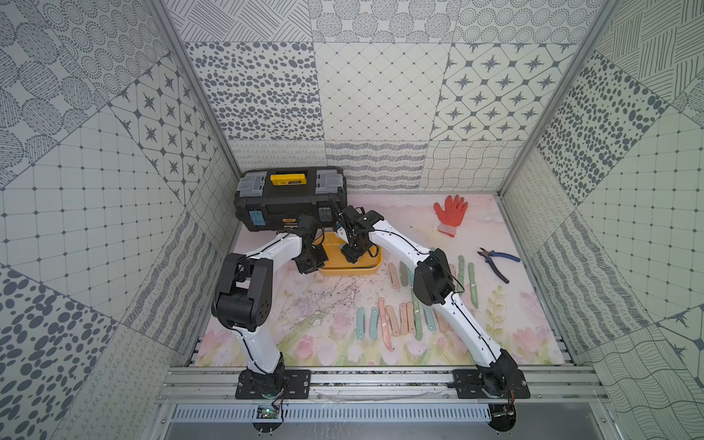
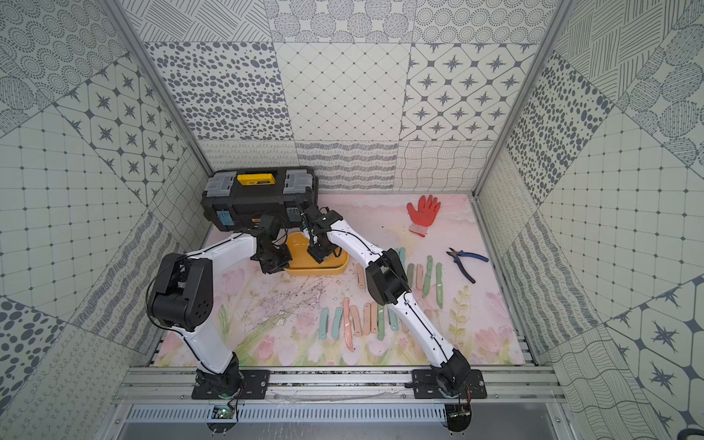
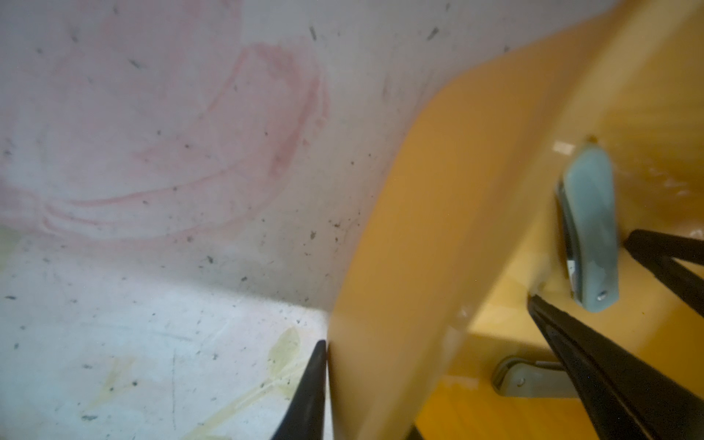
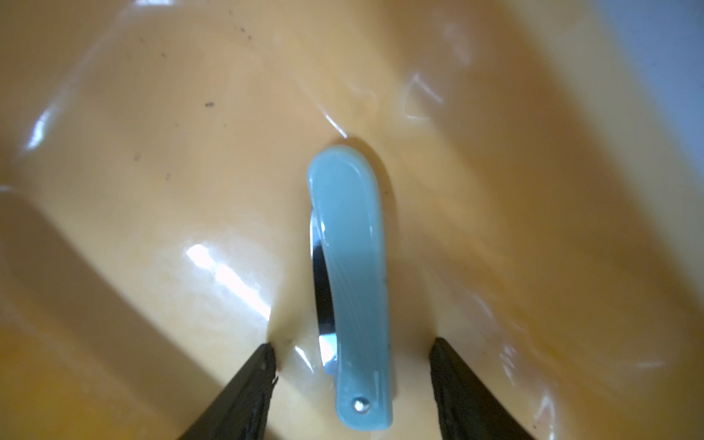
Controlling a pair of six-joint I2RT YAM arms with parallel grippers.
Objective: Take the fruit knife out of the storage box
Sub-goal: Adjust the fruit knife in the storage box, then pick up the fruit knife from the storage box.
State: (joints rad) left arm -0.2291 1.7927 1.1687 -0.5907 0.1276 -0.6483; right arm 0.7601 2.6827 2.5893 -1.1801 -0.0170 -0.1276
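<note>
Recorder: Location of the fruit knife [image 4: 350,266] to be noted.
Spotter: Found lying flat on the floor of the storage box [image 4: 171,190], folded, pale blue handle, blade edge showing along one side. The yellow box is set on the worktop [image 1: 324,304] just in front of the black toolbox [image 1: 291,198].
Recorder: State of the right tool [image 4: 353,344]?
Spotter: Found inside the box, released, fingers [image 4: 244,392] spread either side of the knife's rivet end; a gap is seen on both sides, nothing gripped.
Recorder: State of the left tool [image 1: 312,263]?
Spotter: Clenched on the box's side wall; one finger [image 3: 312,392] is seen against the outer face, the other mostly hidden behind the wall.
Recorder: Remainder?
Spotter: Rows of folded knives [image 1: 384,324] are laid out toward the right side of the worktop; an orange glove [image 1: 450,213] and blue-handled pliers [image 1: 497,261] are noted well apart from the box.
</note>
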